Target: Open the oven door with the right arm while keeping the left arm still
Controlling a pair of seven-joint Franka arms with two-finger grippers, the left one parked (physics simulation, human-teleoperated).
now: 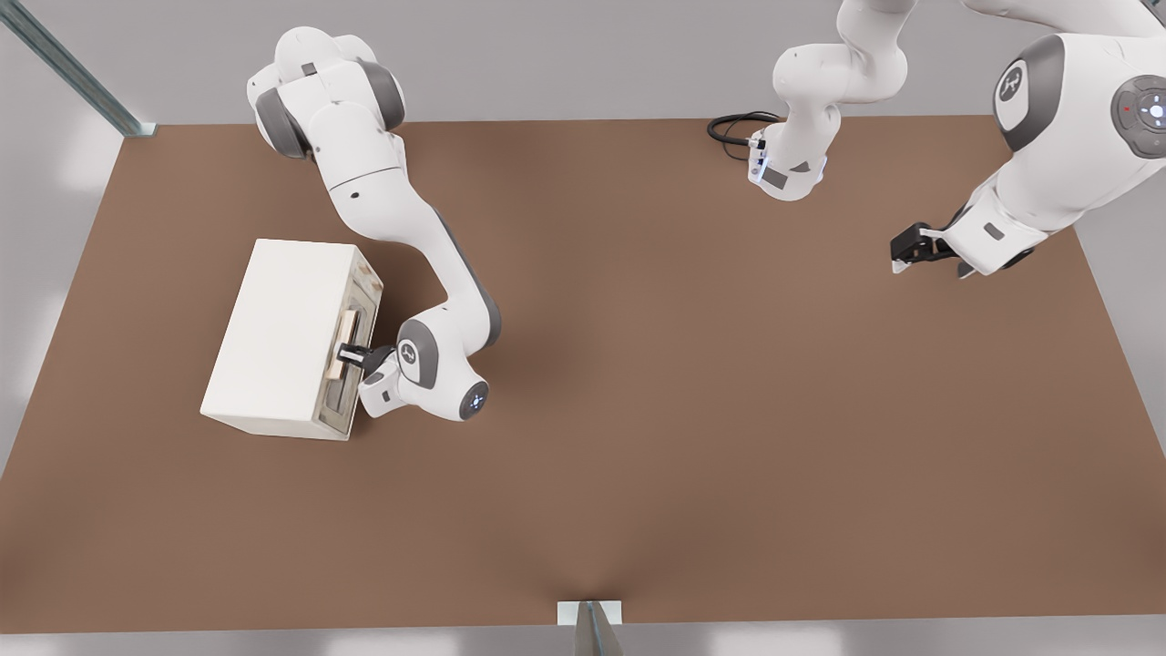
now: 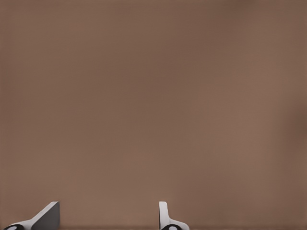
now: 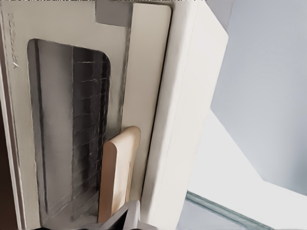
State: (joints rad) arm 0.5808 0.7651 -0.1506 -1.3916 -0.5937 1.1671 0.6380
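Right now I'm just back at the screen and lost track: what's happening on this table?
The right arm has reached down to the small cream oven on the brown table. Its gripper is at the tan bar handle of the oven door. The door looks closed or barely cracked.

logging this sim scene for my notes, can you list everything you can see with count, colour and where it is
small cream-white box oven: one, cream-white, on the table toward the front view's left
cream-framed oven door with dark glass window: one, on the oven's front face, facing the front view's right
pale tan bar handle: one, on the door, near its upper edge
flat brown table: one, brown, fills most of the front view
black cable: one, coiled at the table's far edge, toward the front view's right
white jointed right arm: one, white with grey bands, reaching to the oven
small black two-finger gripper: one, black, at the door handle
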